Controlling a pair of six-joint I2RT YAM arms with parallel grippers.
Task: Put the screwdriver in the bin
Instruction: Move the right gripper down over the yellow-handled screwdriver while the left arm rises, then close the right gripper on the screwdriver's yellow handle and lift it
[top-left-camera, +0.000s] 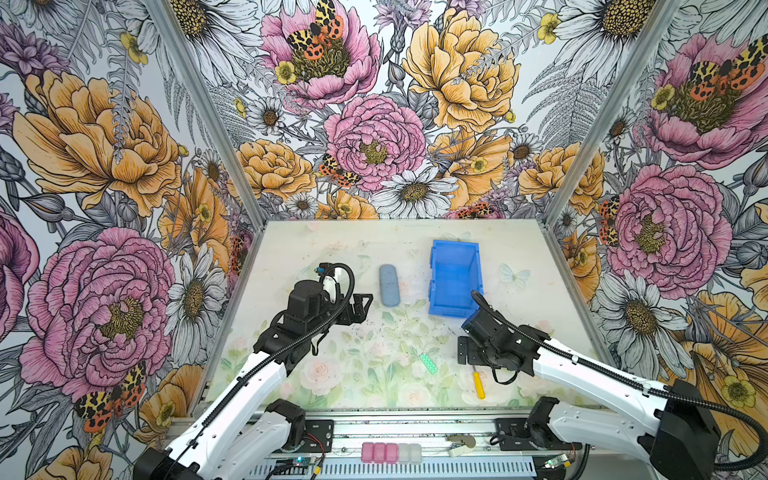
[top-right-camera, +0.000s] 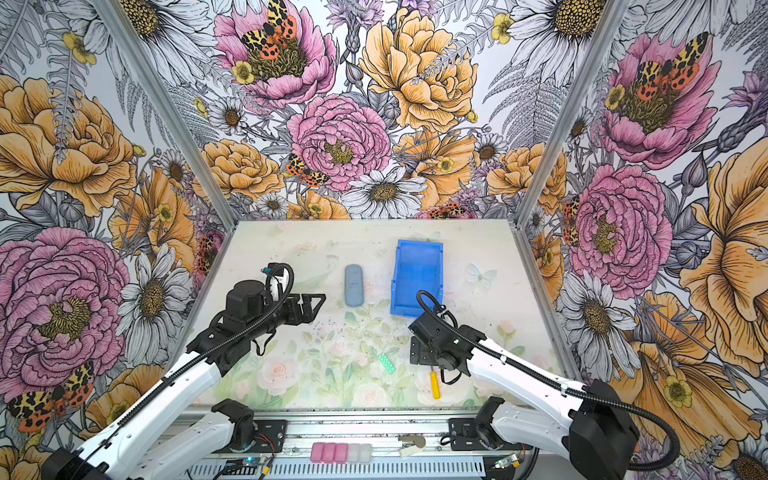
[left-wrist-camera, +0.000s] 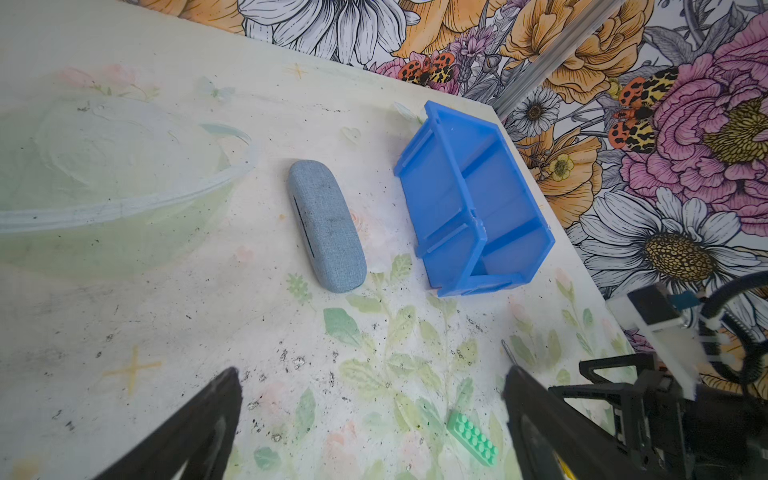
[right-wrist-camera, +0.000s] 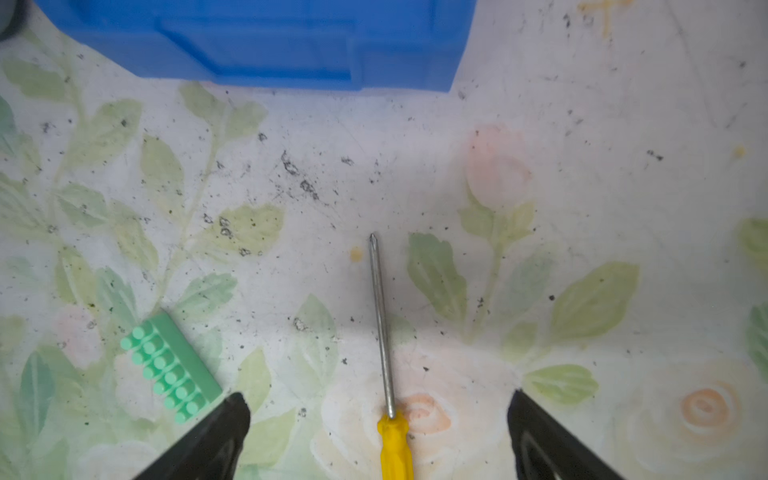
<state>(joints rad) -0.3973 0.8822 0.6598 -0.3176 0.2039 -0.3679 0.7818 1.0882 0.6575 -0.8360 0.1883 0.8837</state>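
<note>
Right wrist view, item one: the screwdriver (right-wrist-camera: 386, 353) is lying flat on the table (right-wrist-camera: 623, 166). Its long axis is running straight away from the camera, the cross-point tip pointing toward the bin (right-wrist-camera: 291, 41) and the yellow handle running off the picture's edge. The right gripper (right-wrist-camera: 376, 397) is standing wide open with one finger on either side of the shaft, neither touching it and nothing held. Item two: a green studded strip (right-wrist-camera: 170, 365) is lying just beside one fingertip, apart from the screwdriver. Both top views are supplying what that view is cutting off. There the screwdriver (top-left-camera: 478, 384) is showing its whole handle, lying right of centre toward the table's near edge, while most of the shaft is hiding beneath the right wrist. The axis is running near to far, leaning slightly left at the tip end. The bin (top-left-camera: 434, 286) is standing beyond it, apart, with its lowered lip facing the near side. Item three: a grey-blue case (top-left-camera: 390, 285) is lying left of the bin. Left wrist view is showing the bin's (left-wrist-camera: 478, 199) bare floor. The left gripper (left-wrist-camera: 371, 374) is hovering near the case with its fingers spread wide and nothing between them.
</note>
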